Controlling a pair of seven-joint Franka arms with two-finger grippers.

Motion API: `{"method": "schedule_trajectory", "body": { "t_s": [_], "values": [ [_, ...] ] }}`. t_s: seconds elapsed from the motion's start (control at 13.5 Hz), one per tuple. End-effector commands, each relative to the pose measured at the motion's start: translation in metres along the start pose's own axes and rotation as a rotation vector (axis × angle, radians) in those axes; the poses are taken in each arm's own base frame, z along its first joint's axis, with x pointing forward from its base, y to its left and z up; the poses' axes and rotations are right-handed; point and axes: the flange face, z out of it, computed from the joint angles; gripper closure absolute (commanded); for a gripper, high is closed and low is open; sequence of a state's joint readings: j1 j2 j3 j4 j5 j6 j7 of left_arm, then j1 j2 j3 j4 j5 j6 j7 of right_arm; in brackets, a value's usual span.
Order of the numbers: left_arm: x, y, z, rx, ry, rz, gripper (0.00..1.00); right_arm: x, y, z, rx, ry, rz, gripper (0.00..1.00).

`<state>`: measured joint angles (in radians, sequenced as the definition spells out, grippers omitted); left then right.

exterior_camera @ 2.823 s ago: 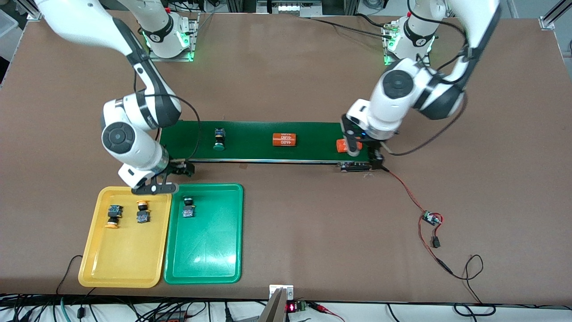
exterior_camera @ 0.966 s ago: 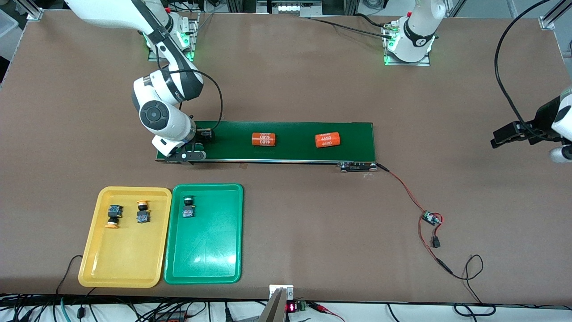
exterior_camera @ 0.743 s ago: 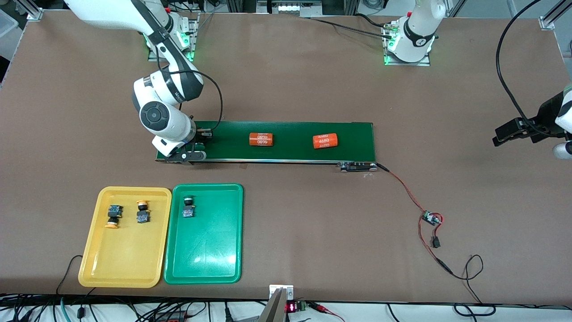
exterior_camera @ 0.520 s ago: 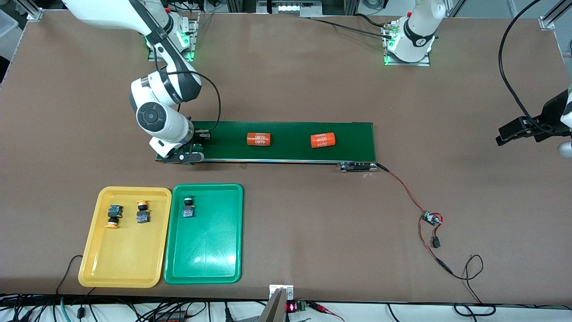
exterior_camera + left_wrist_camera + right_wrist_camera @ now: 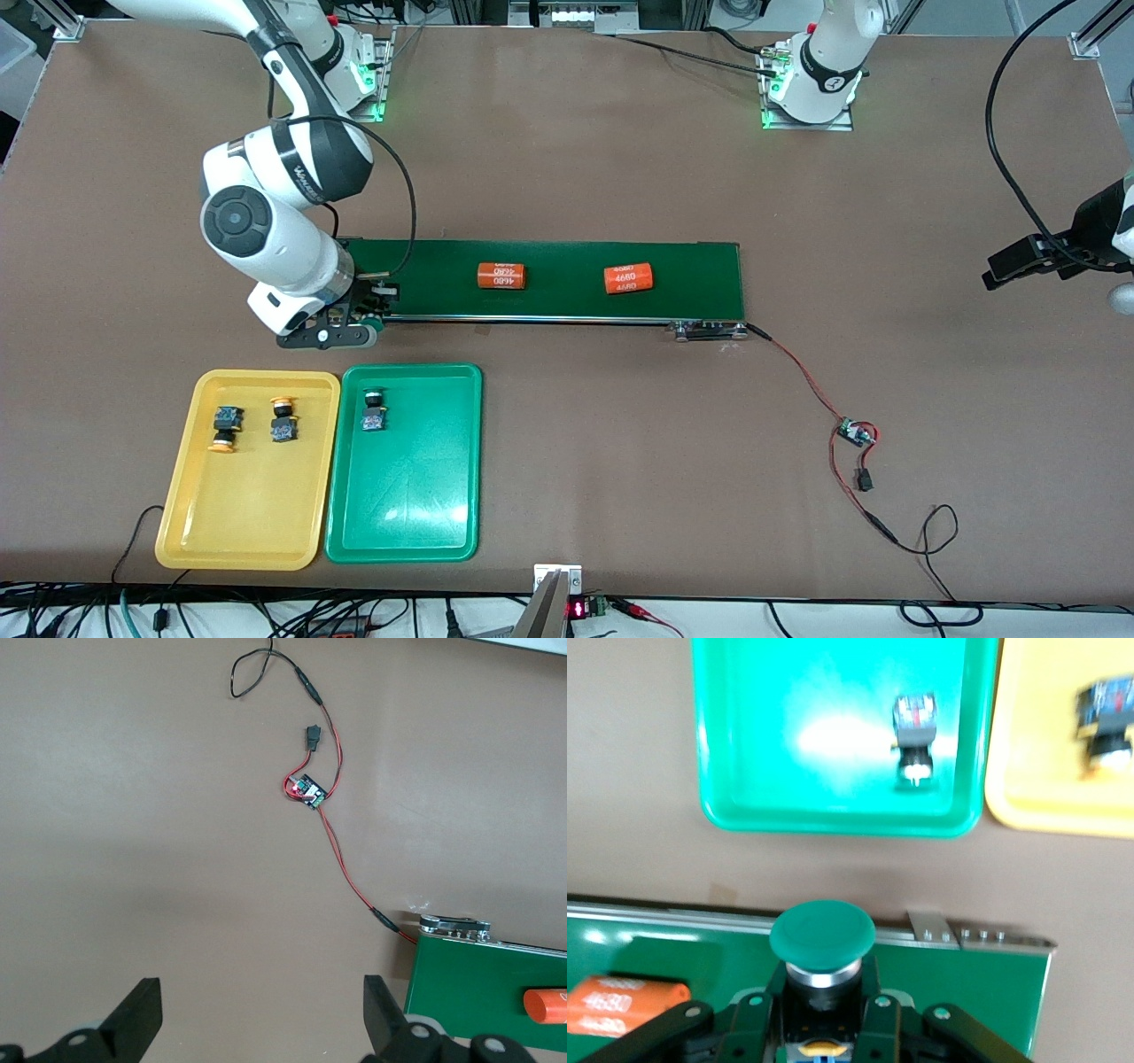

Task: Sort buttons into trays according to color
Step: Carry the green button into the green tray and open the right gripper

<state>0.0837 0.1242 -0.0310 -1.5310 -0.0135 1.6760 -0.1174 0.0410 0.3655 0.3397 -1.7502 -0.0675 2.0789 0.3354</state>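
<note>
Right gripper (image 5: pixel 822 1028) was clamped tight on a green-capped button (image 5: pixel 822 935) over the conveyor belt's (image 5: pixel 567 306) right-arm end – green tray (image 5: pixel 403 523) and yellow tray (image 5: pixel 239 523) lay nearer the camera, three buttons already inside. Left gripper (image 5: pixel 261 1014) waited over bare table – fingers wide, empty

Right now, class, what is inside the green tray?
The green tray holds one button, lying near its conveyor-side end. The rest shows bare, glossy floor; nothing covers any of it. The tray's underside is hidden.

Two buttons (image 5: pixel 252 426) in one tray (image 5: pixel 186 532)
</note>
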Motion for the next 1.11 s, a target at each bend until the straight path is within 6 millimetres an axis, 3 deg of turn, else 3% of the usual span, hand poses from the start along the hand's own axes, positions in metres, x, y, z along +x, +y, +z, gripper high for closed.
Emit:
{"method": "schedule_trajectory", "body": {
  "t_s": [0.0, 0.3, 0.52, 0.82, 1.04],
  "values": [
    [-0.005, 0.001, -0.01, -0.025, 0.015, -0.011, 0.0, 0.032, 0.004, 0.006, 0.03, 0.006, -0.023, 0.88],
    [-0.012, -0.001, -0.016, -0.014, -0.024, 0.001, 0.0, 0.08, 0.019, 0.019, 0.067, 0.05, -0.017, 0.88],
    [-0.016, 0.01, -0.017, -0.004, -0.034, 0.02, 0.0, 0.108, 0.027, 0.05, 0.074, 0.104, -0.025, 0.88],
    [-0.018, 0.008, -0.02, -0.003, -0.028, 0.037, 0.0, 0.124, 0.025, 0.101, 0.101, 0.204, -0.031, 0.88],
    [-0.018, 0.006, -0.019, -0.004, -0.028, 0.032, 0.0, 0.125, 0.013, 0.118, 0.107, 0.241, -0.05, 0.87]
  ]
}}
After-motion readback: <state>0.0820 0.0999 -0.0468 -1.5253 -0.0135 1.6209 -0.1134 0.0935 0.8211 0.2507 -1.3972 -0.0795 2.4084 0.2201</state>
